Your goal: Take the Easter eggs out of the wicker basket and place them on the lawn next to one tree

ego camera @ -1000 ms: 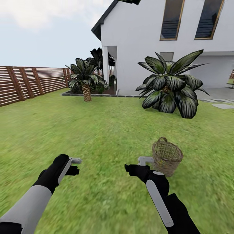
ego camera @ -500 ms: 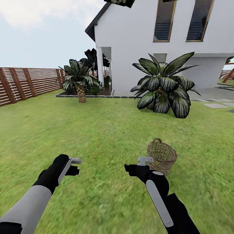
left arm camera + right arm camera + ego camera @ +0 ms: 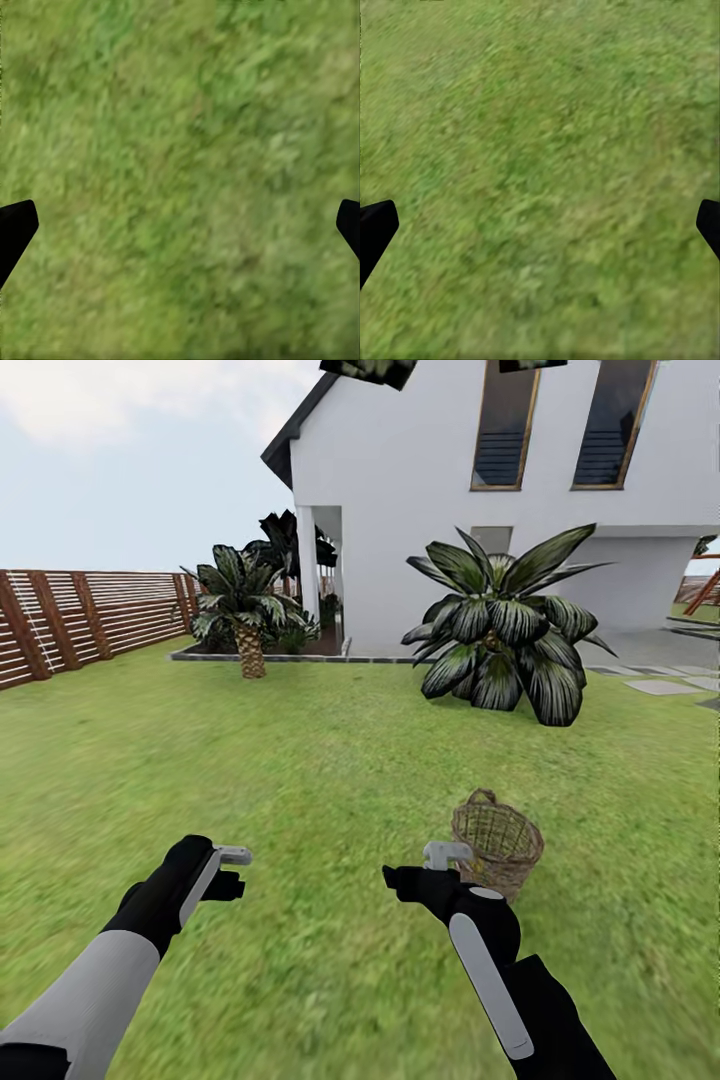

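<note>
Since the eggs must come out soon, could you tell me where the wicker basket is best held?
Probably by the thin arched handle of the wicker basket, coming from above with the right hand, since the loop rises over the far rim and the basket stands upright on the lawn.

Brown woven wicker basket (image 3: 497, 844), rough-textured; mottled matt grass lawn (image 3: 320, 760); brown slatted wooden fence (image 3: 90, 615) far left; smooth matt white house (image 3: 420, 500) walls

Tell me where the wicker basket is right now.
In the head view, the wicker basket sits on the lawn right of centre, just beyond the right pincer, with the big-leafed palm farther behind.
</note>
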You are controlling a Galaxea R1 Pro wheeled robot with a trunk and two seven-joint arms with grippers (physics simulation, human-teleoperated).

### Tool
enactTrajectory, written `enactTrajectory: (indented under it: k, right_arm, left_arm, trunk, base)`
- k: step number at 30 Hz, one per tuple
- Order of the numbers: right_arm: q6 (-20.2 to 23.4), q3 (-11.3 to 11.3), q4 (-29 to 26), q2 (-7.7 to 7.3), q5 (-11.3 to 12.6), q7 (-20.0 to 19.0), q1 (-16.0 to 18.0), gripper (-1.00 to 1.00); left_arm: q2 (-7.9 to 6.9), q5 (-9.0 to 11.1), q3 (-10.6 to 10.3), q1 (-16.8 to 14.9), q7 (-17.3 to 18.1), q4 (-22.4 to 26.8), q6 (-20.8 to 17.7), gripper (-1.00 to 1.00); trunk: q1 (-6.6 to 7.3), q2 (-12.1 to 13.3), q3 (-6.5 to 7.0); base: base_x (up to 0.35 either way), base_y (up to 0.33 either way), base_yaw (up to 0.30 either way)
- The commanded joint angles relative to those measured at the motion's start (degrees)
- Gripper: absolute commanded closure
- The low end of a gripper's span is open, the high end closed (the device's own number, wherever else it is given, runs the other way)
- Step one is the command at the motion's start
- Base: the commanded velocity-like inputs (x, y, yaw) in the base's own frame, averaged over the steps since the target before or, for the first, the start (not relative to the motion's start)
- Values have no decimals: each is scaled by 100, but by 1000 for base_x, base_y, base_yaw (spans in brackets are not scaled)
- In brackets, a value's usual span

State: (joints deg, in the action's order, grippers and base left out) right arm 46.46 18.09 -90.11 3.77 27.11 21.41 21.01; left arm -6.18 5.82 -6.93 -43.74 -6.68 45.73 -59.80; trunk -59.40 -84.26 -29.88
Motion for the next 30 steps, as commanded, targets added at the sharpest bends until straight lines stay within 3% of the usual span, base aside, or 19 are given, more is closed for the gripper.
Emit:
enactTrajectory:
  k: [1,23,30]
  right_arm:
    - [13,5,-6,1,60,58,5,-100]
    - [12,-2,-6,1,66,56,7,-100]
    - [8,1,-5,1,60,56,5,-100]
  left_arm:
    - [-7,62,-28,-3,-55,6,-20,-100]
    - [-9,60,-28,-4,-29,0,-20,-100]
    - [-9,60,-28,-3,-27,-1,-20,-100]
  trunk:
    - [23,38,15]
    - [506,920,509]
    - [660,1201,645]
  base:
    - [0,0,-128]
    - [0,0,-231]
    - [0,0,-93]
